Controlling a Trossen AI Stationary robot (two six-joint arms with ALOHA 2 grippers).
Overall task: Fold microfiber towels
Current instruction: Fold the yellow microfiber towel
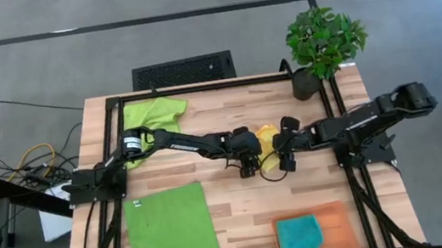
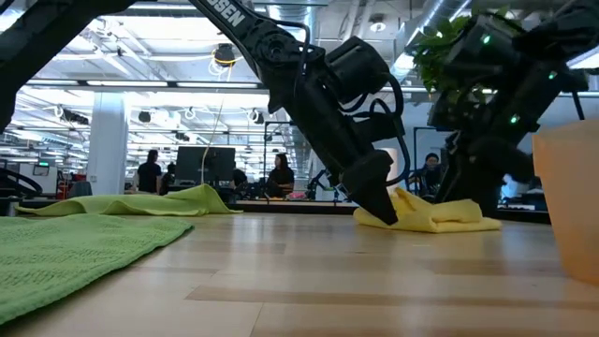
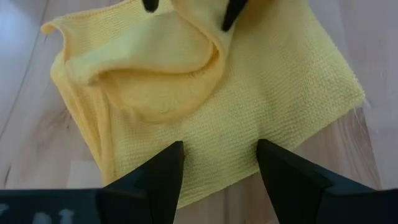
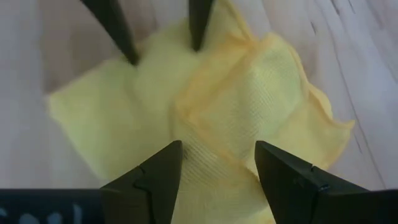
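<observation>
The yellow towel (image 1: 267,139) lies rumpled and partly folded over itself in the middle of the table. My two grippers face one another across it. My left gripper (image 1: 249,169) (image 3: 221,146) is open, its fingers low over the towel's left edge (image 2: 374,217). My right gripper (image 1: 287,163) (image 4: 217,144) is open too, its fingers over the folded layers at the towel's right side. One lime green towel (image 1: 171,233) lies spread flat at the near left, another (image 1: 151,116) lies crumpled at the far left. A teal towel (image 1: 299,239) lies folded in the orange bin (image 1: 336,216). My left gripper slants down from the table's left, and one fingertip (image 2: 386,217) stands at the yellow towel's left edge; whether it touches the cloth, I cannot tell. My right gripper slants down from the table's right over the towel's folded layers (image 4: 214,134); whether it touches them, I cannot tell.
A potted plant (image 1: 323,42) stands at the far right corner. A black frame rail (image 1: 199,87) runs along the table's far edge and down both sides. Bare wood (image 1: 240,207) lies between the flat green towel and the bin.
</observation>
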